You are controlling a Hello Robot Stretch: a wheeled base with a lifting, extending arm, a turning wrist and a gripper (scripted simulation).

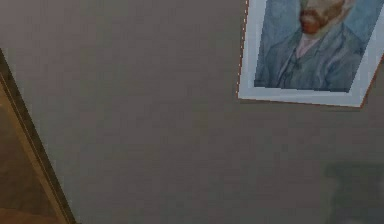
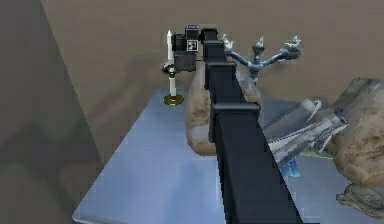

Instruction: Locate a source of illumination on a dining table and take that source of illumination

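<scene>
Candle (image 2: 171, 88) at the tool (image 2: 173, 67)

No legible text, number or brand is found. The white squares (image 2: 186, 44) at the arm's (image 2: 240, 130) far end carry black marks, not readable characters; the wall portrait (image 1: 312, 45) bears no readable caption.

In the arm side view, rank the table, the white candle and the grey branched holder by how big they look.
1. Table, largest by far.
2. Grey branched holder, wider.
3. White candle, taller but slim, so these two are close.
</scene>
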